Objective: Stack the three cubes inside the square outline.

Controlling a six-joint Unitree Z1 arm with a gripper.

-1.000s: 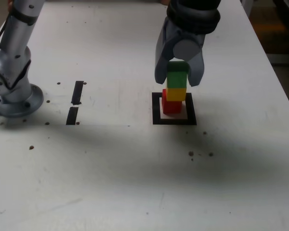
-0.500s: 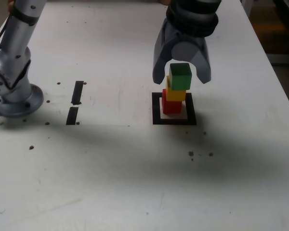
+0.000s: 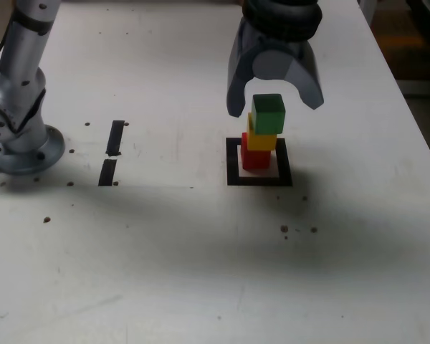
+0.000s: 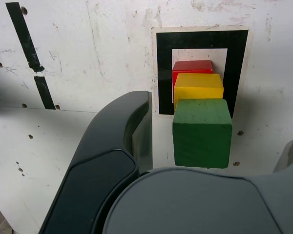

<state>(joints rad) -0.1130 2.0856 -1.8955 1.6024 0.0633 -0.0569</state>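
Three cubes stand stacked inside the square outline (image 3: pixel 259 163) of black tape: the red cube (image 3: pixel 256 158) at the bottom, the yellow cube (image 3: pixel 261 140) on it, the green cube (image 3: pixel 268 114) on top. The stack leans slightly to the exterior view's right. My gripper (image 3: pixel 274 104) hangs open over the stack, its fingers apart on either side of the green cube without touching it. The wrist view looks down on the green cube (image 4: pixel 202 132), the yellow cube (image 4: pixel 198 88), the red cube (image 4: pixel 192 67) and the square outline (image 4: pixel 201 40).
Two short black tape strips (image 3: pixel 111 152) lie on the white table to the exterior view's left. The arm's grey base (image 3: pixel 14 122) stands at the far left edge. Small dark specks dot the table surface (image 3: pixel 201 251).
The gripper has opened and let go of the green cube, then risen a little. The green cube now rests on the yellow one, slightly turned.
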